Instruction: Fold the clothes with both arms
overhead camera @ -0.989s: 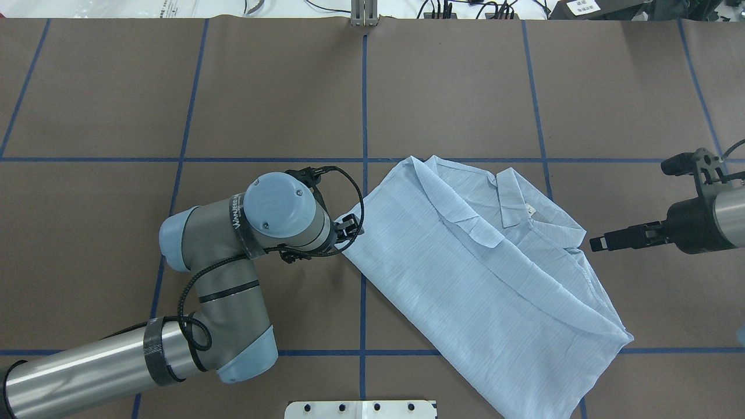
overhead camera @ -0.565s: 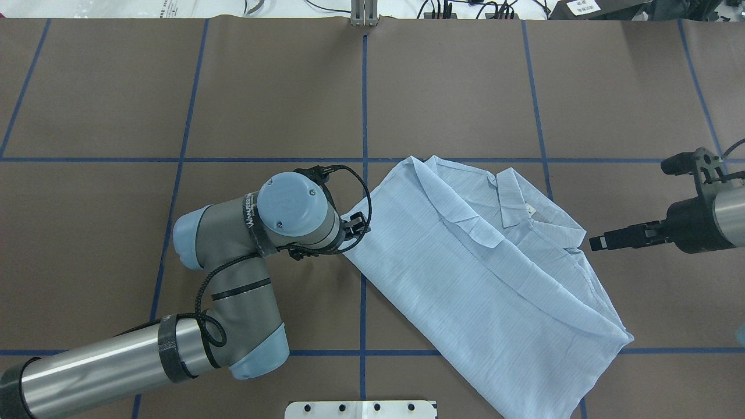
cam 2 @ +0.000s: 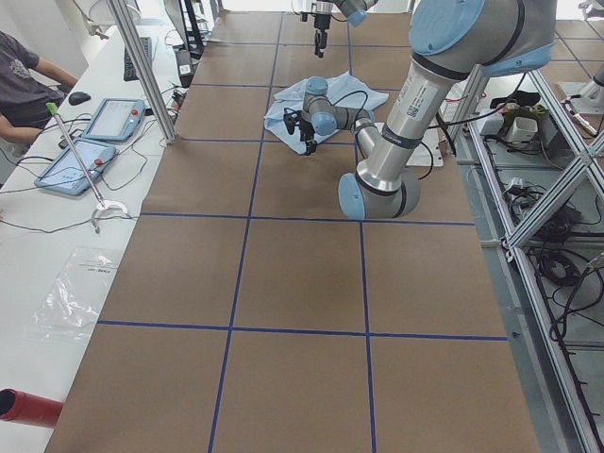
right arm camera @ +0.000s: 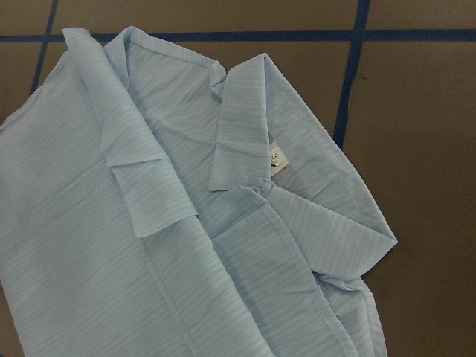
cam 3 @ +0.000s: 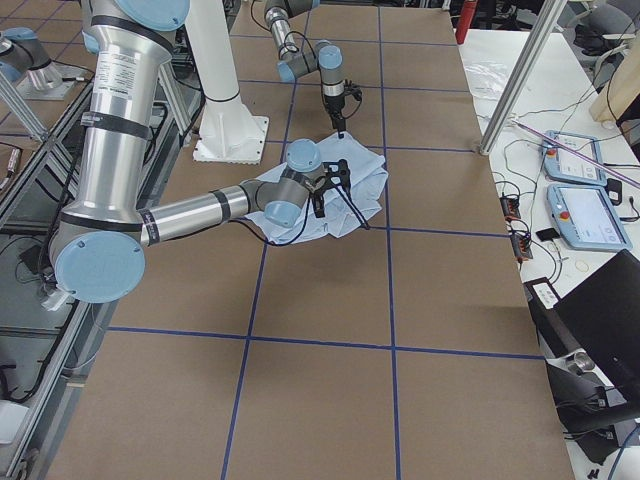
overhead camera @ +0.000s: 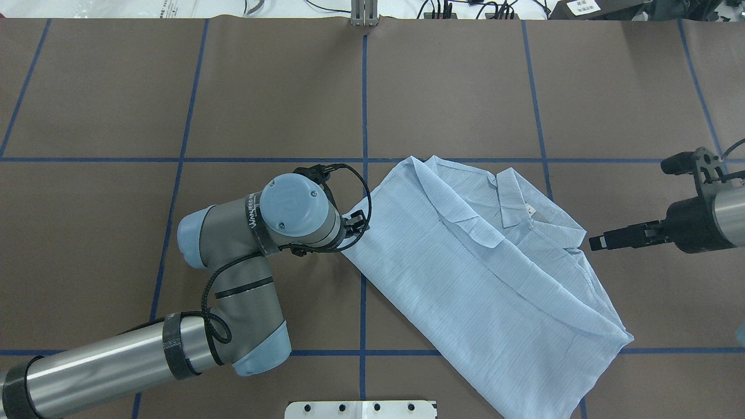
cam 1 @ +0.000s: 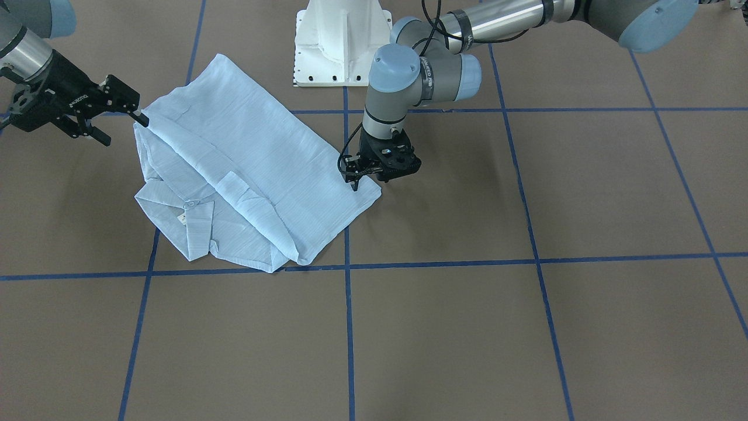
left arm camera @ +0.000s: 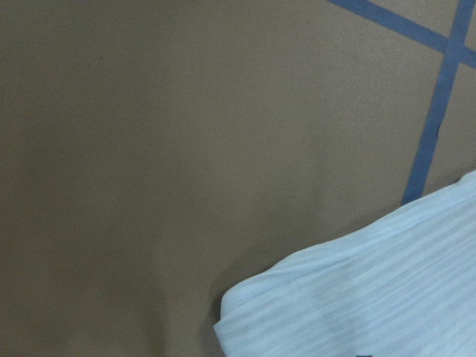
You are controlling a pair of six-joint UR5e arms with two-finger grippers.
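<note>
The pale-blue striped shirt [overhead camera: 483, 273] lies folded on the brown table, collar [right arm camera: 242, 141] up and pointing to the far side. It also shows in the front-facing view [cam 1: 245, 169]. My left gripper [cam 1: 356, 186] points down, with its tip at the shirt's left edge near a corner [left arm camera: 245, 305]. The wrist hides its jaws in the overhead view [overhead camera: 355, 223], so I cannot tell whether it is open or shut. My right gripper [cam 1: 125, 131] is open and empty. It hangs pointing down, a little tilted, just beside the shirt's right edge [overhead camera: 596, 242], not touching it.
The white pedestal base [cam 1: 342, 44] stands at the robot's side of the table, close to the shirt. Blue tape lines [overhead camera: 364, 99] divide the brown table cover. Tablets and cables [cam 2: 90, 142] lie on a side bench with an operator nearby.
My left arm has moved a little to the right, bringing its gripper onto the shirt's left edge. The right arm and the shirt have not moved.
</note>
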